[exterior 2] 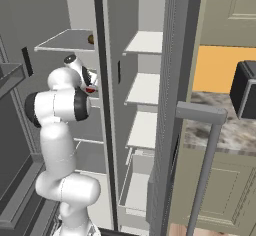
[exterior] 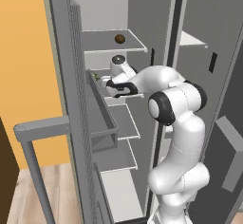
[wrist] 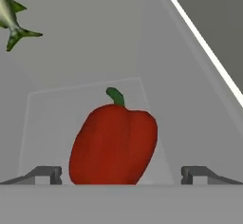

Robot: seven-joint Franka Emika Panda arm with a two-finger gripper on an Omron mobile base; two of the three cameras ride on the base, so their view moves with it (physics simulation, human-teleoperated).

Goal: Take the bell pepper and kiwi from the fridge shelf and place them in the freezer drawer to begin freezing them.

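I am holding my end effector (wrist: pixel 121 175) spread wide and empty around the bell pepper (wrist: pixel 114 144), lying mid-shelf, clear room toward each shelf edge. The kiwi (exterior: pixel 119 39) is sitting on the upper shelf (exterior: pixel 102 40). No writing is showing.

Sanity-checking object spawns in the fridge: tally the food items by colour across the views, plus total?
Red: 1, the bell pepper, between the open fingertips of the gripper
Brown: 1, the kiwi, on the upper shelf
Green-yellow: 1, a thin fish-like item at the hand view's top left
Total: 3
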